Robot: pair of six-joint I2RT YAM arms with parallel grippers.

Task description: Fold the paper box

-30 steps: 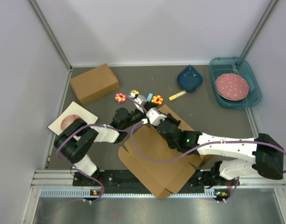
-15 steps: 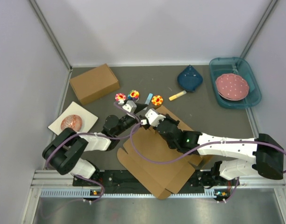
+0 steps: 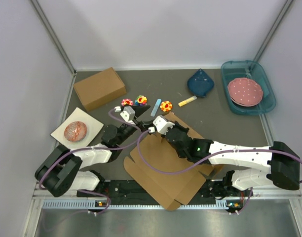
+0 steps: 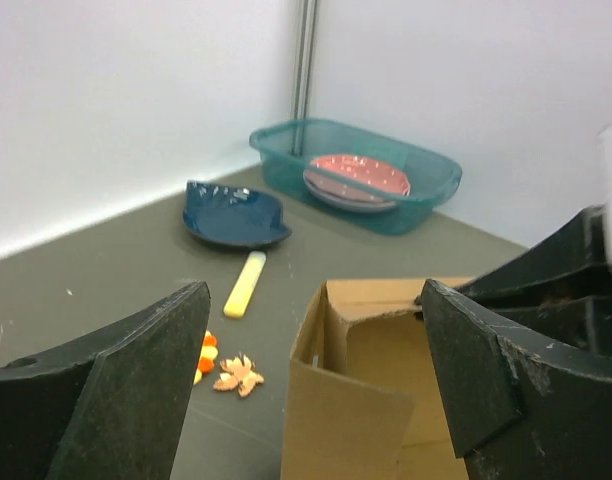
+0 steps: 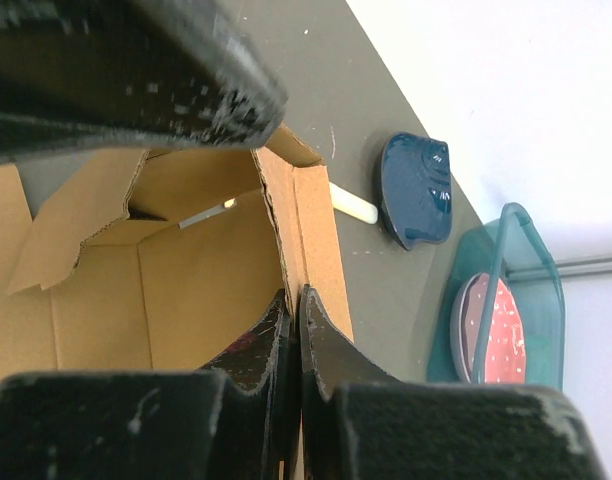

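The paper box (image 3: 166,170) is a brown cardboard sheet lying mid-table, with its far walls raised. My right gripper (image 3: 161,130) is shut on the far raised wall; in the right wrist view (image 5: 295,298) the jaws pinch the cardboard edge, with the box's inside (image 5: 186,260) to their left. My left gripper (image 3: 133,114) is open and empty, just left of the box's far corner. In the left wrist view (image 4: 314,300) that folded corner flap (image 4: 351,420) stands between the spread fingers (image 4: 116,380), untouched.
A deeper ready-made brown box (image 3: 99,88) stands at the back left. Flower toys (image 3: 127,102), a yellow stick (image 3: 187,101) and a blue dish (image 3: 201,83) lie behind the paper box. A teal tray (image 3: 267,84) with a pink plate is back right. A white card (image 3: 89,121) lies left.
My left gripper has drawn back to the left, away from the right gripper and the box's far corner. The right gripper keeps its hold, nearly still.
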